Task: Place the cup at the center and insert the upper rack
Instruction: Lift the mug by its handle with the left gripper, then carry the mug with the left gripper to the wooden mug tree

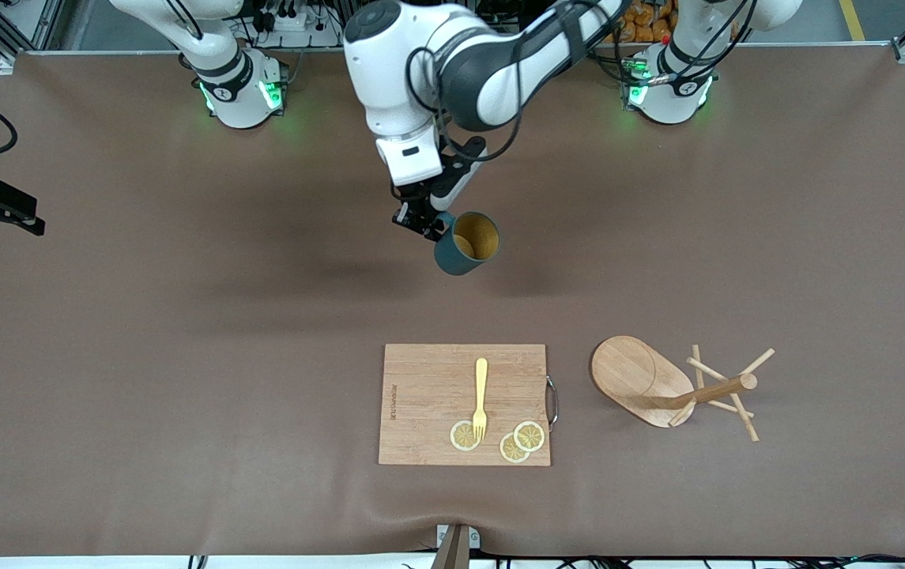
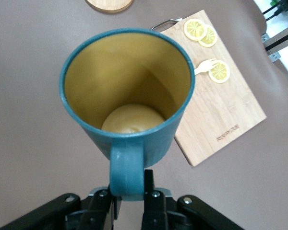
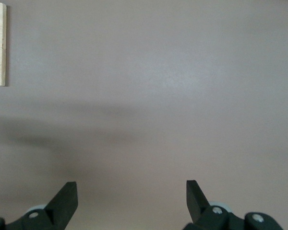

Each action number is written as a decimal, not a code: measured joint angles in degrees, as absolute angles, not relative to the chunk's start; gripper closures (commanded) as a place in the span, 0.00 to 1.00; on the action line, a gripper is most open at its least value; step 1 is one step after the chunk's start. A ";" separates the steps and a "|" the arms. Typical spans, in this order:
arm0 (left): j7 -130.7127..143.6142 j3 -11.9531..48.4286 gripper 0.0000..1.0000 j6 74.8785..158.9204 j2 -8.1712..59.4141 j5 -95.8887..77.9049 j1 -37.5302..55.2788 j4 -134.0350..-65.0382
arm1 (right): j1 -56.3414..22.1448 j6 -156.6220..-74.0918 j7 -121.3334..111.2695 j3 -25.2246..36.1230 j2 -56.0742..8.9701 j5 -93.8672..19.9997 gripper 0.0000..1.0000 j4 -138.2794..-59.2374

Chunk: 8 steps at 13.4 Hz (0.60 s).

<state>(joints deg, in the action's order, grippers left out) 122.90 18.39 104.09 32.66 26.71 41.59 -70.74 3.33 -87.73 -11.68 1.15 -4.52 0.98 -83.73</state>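
Hanging over the bare middle of the desk (image 1: 183,356), the left gripper (image 1: 430,224) has its jaws closed on the handle of the one cup (image 1: 468,243), which is tilted in the air with its yellow inside toward the front camera. Nearer that camera lies one cutting board (image 1: 428,395) carrying one yellow fork (image 1: 480,395) and three lemon slices (image 1: 529,435), two of them overlapping. Beside the board, toward the left arm's end of the desk, the one mug rack (image 1: 658,383) stands upright, oval base flat on the desk and pegs up in the air. The right gripper (image 3: 132,196) waits at the right arm's end, over bare desk, jaws wide apart and holding nothing.
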 measured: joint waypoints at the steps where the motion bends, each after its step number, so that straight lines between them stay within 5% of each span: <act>1: 121.61 18.38 1.00 104.08 31.64 24.90 40.74 -70.76 | 3.33 -87.73 -11.46 1.15 -4.29 0.98 0.00 -83.72; 8: 112.90 18.23 1.00 104.59 25.25 7.23 30.13 -70.75 | 3.34 -81.55 -10.07 1.16 -0.31 0.98 0.00 -83.70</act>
<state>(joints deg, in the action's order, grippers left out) 112.90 18.23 104.59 25.25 7.23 30.13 -70.75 3.34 -81.55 -10.07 1.16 -0.31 0.98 -83.70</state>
